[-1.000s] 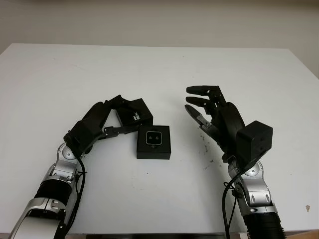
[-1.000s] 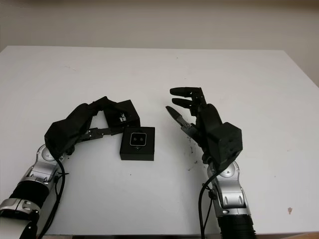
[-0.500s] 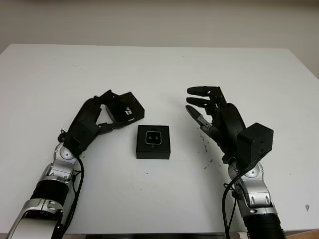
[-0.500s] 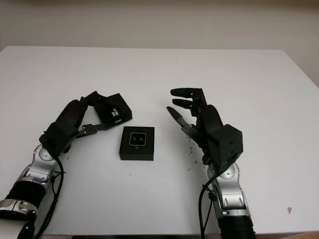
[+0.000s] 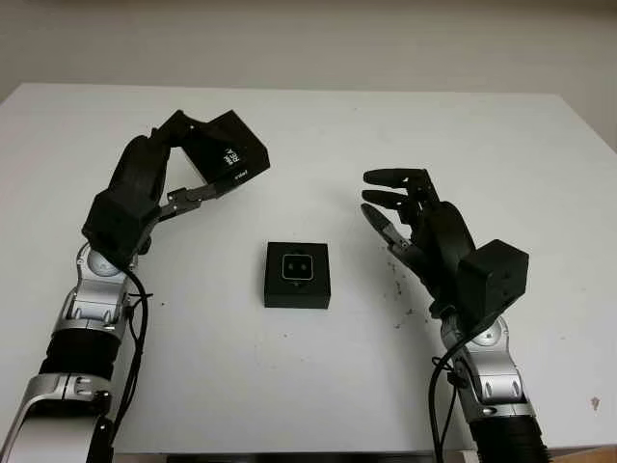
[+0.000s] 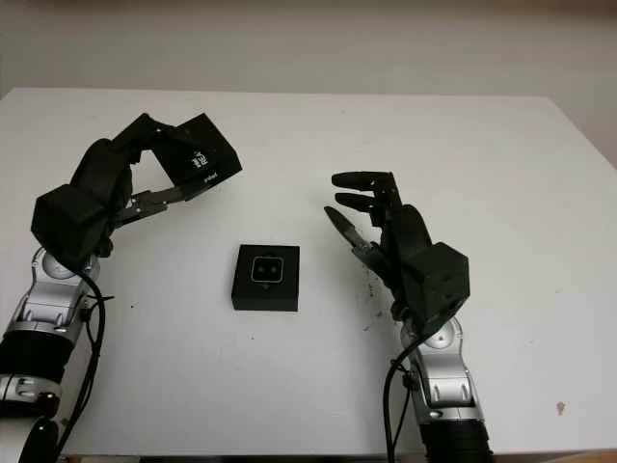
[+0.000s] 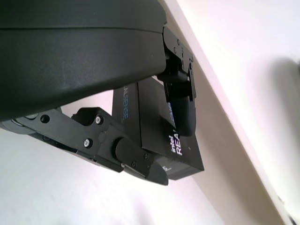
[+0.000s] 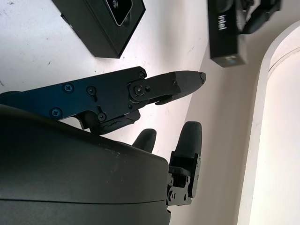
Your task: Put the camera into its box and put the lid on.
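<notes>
The black box (image 5: 297, 275) sits in the middle of the white table (image 5: 318, 125), with the camera (image 5: 296, 265) lying inside it, lenses facing up. My left hand (image 5: 193, 159) is raised above the table to the box's far left, shut on the black lid (image 5: 229, 149), which carries white lettering and hangs tilted in the air. The lid (image 7: 164, 136) shows pinched between the fingers in the left wrist view. My right hand (image 5: 400, 207) is open and hovers to the right of the box, palm toward it. The box (image 8: 101, 21) and the lid (image 8: 225, 33) appear in the right wrist view.
Small dark specks mark the table (image 5: 397, 289) under my right hand. The table's far edge meets a pale wall (image 5: 308, 39).
My left hand has lifted the lid off the table from beside the box, up and toward the far left. The box, camera and right hand have stayed put.
</notes>
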